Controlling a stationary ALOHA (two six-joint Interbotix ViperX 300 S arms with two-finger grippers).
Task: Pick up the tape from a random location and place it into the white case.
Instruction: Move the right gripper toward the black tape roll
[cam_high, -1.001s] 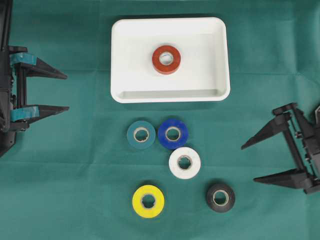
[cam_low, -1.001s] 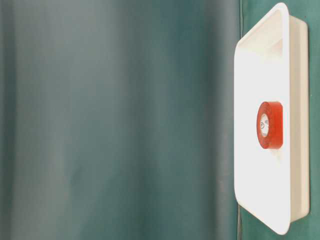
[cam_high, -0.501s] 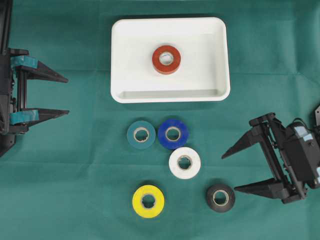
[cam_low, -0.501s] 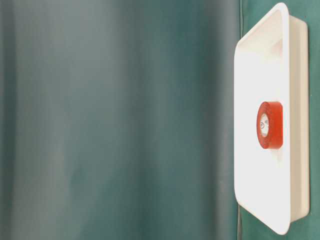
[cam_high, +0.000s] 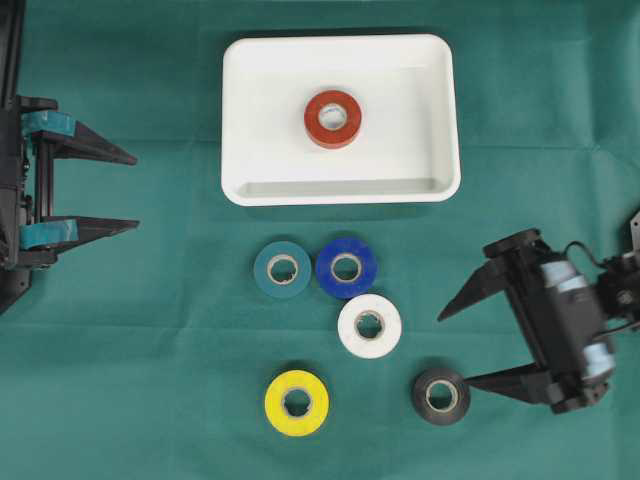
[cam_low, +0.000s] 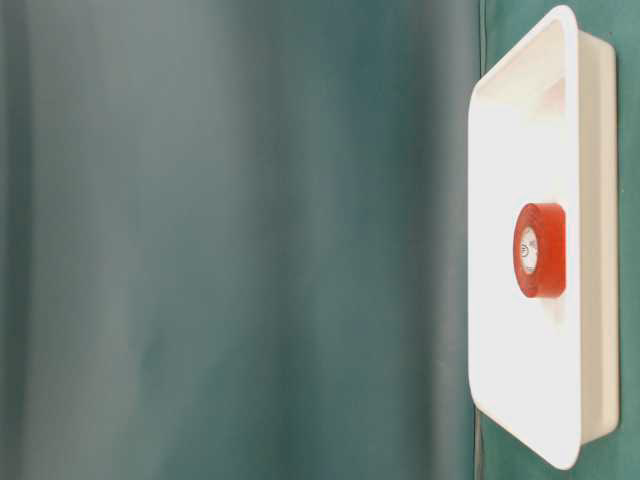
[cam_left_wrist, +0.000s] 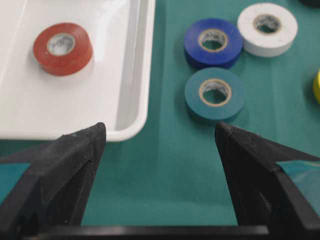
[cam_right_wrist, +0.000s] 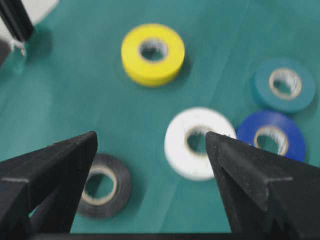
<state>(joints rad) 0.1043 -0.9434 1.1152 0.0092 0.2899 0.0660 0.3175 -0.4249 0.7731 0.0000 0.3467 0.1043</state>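
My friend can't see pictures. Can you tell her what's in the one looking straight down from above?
A white case on a green cloth holds one red tape roll. Below it lie five more rolls: teal, blue, white, yellow and black. The right hand is open near the black roll; the left hand is open at the left edge.

Six tape rolls are present, one of each colour: one red roll (cam_high: 333, 119), one teal roll (cam_high: 282, 269), one blue roll (cam_high: 346, 267), one white roll (cam_high: 369, 325), one yellow roll (cam_high: 296, 402) and one black roll (cam_high: 441, 395). There is one white case (cam_high: 250, 120). Two grippers are in view: one left gripper (cam_high: 125, 190) and one right gripper (cam_high: 452, 347).
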